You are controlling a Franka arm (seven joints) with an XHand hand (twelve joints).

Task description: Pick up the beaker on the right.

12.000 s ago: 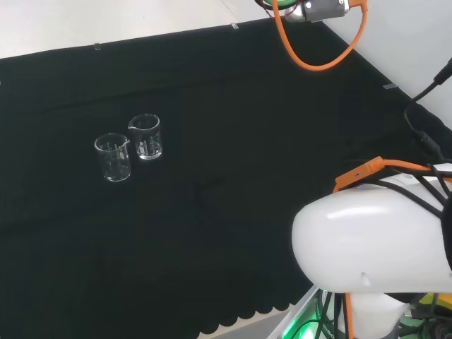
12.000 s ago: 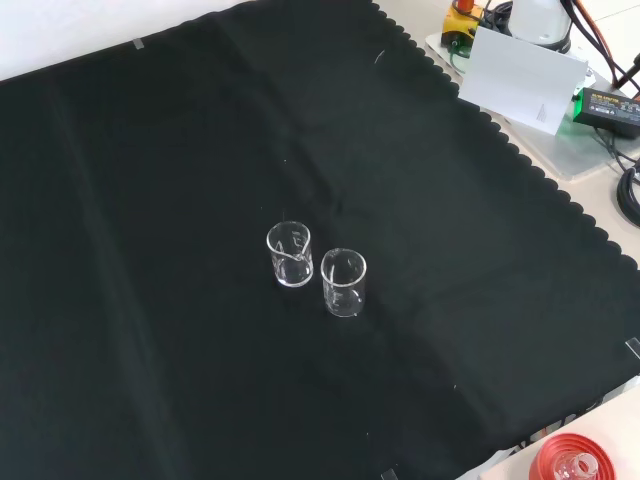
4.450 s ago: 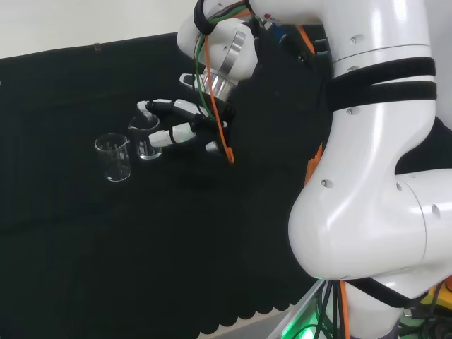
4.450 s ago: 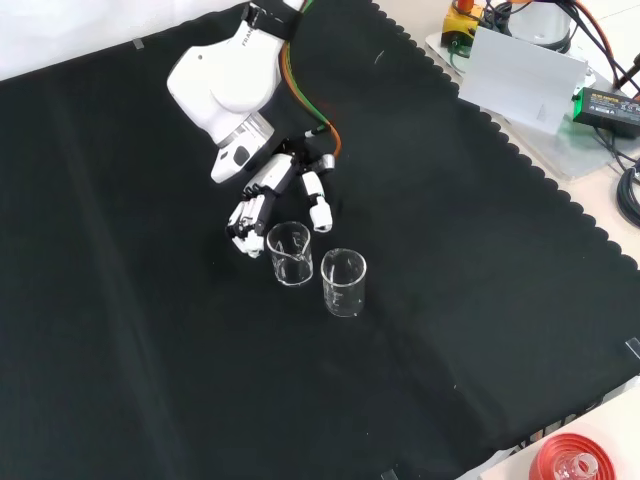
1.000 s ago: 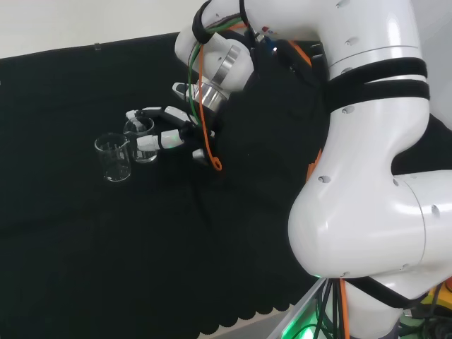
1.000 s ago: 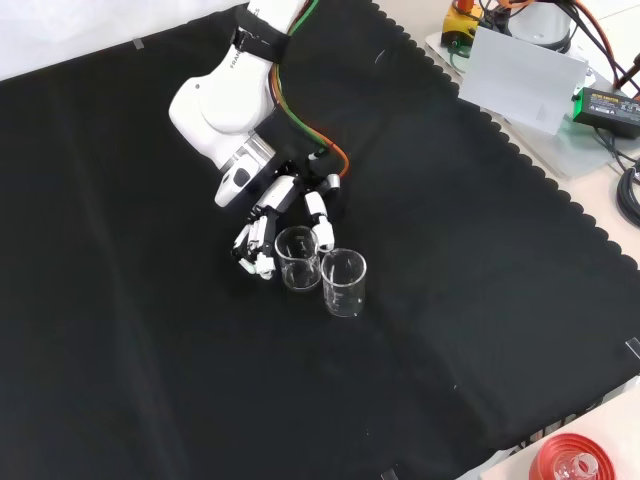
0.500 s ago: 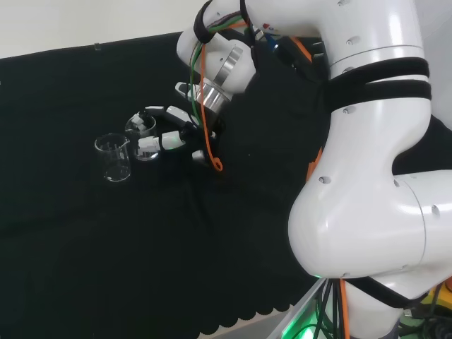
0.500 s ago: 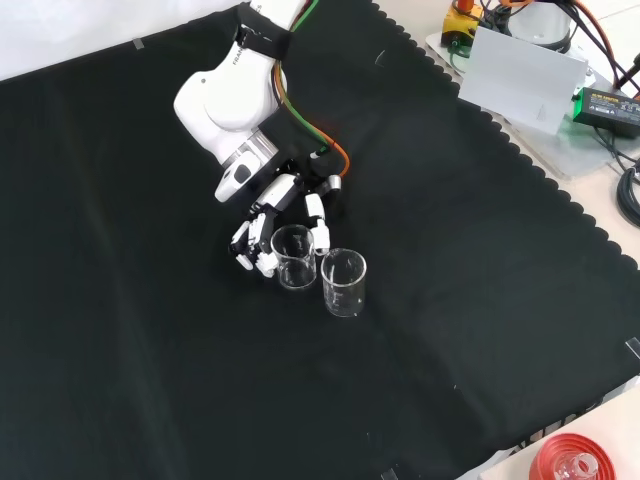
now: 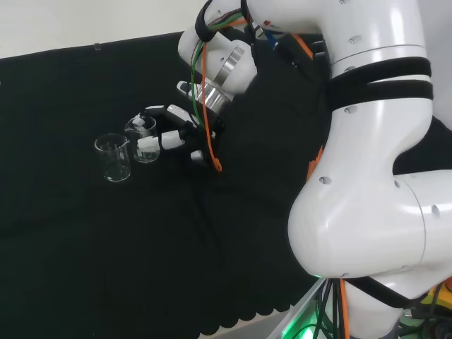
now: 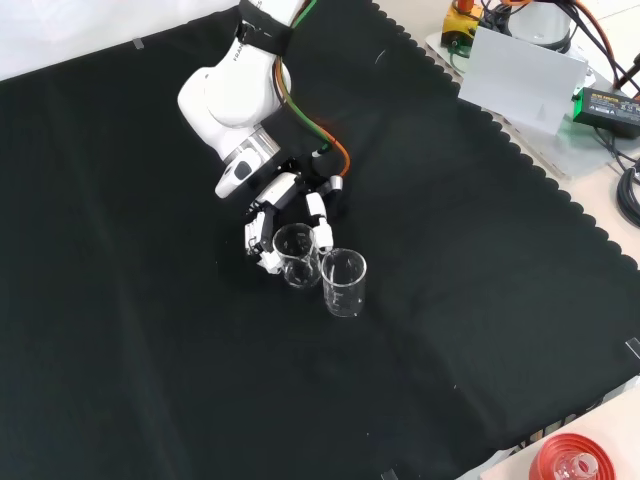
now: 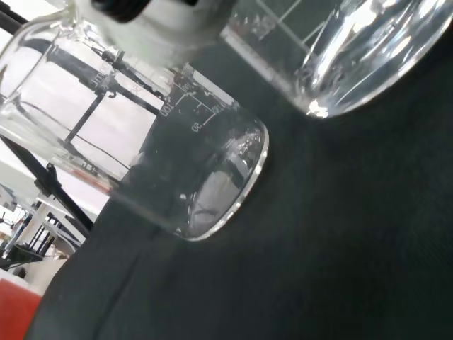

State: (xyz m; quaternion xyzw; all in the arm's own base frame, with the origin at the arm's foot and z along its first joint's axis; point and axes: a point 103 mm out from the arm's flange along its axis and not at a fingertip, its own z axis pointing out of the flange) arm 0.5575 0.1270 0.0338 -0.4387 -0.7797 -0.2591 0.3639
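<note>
Fingers that were reaching toward the glass a few seconds ago are now curling round it, and the grasped beaker is tipping slightly off the cloth compared with half a second back.

Going left to right in the head view, the free beaker [image 9: 113, 157] is standing upright on the desk [image 9: 85, 247] at about 8 o'clock from its neighbour. Just beside it, the held beaker [image 9: 143, 141] is sitting between the fingers and thumb of the hand [image 9: 169, 134], which is reaching in from 3 o'clock. Farther right, the arm's white links [image 9: 367, 183] are filling that side.

In the front view the order differs: the hand [image 10: 275, 215] is coming down from 11 o'clock, its fingers [image 10: 262, 240] wrapping one side of the held beaker [image 10: 296, 256] and its thumb pressing the other, while the free beaker [image 10: 343, 283] is standing at 4 o'clock, very close, possibly touching.

The wrist view is showing the held beaker [image 11: 177, 163] close up with its long axis leaning, and the free beaker [image 11: 354, 49] just beyond it.

Judging by this, the hand is clamping the beaker that lies to the right in the head view. The coming lift seems to turn on rising away from the 8 o'clock neighbour without knocking it.
</note>
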